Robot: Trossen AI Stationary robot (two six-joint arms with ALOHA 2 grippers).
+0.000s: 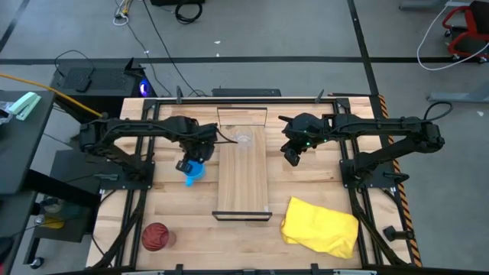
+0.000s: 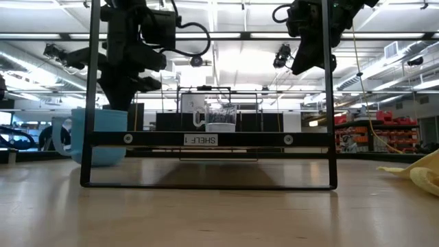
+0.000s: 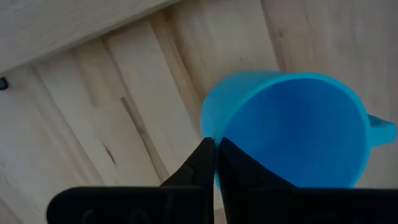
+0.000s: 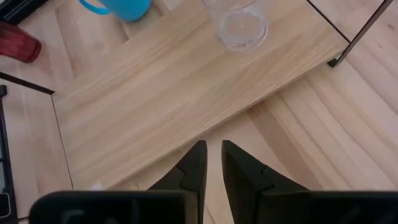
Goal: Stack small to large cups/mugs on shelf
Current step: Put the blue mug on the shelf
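The blue mug (image 1: 195,173) stands upright on the table just left of the shelf (image 1: 243,183), and my left gripper (image 1: 189,162) is shut on it. In the low view the blue mug (image 2: 96,137) shows its handle. The clear cup (image 1: 243,139) stands on the shelf's far part and also shows in the right wrist view (image 4: 239,25). The dark red cup (image 1: 155,237) stands at the table's near left. My right gripper (image 1: 293,156) hangs above the table just right of the shelf, fingers nearly together and empty. My left gripper holds the blue mug by its rim (image 3: 210,132), on the side away from the handle (image 3: 380,130). One finger is inside the mug and one outside. The fingers come from above, pointing down. The mug is upright, its base at table level in the low view.
A crumpled yellow cloth (image 1: 321,225) lies at the table's near right. The shelf's dark end brackets (image 2: 86,103) rise as thin frames at both ends of the shelf. The near part of the plank (image 4: 168,93) is bare.
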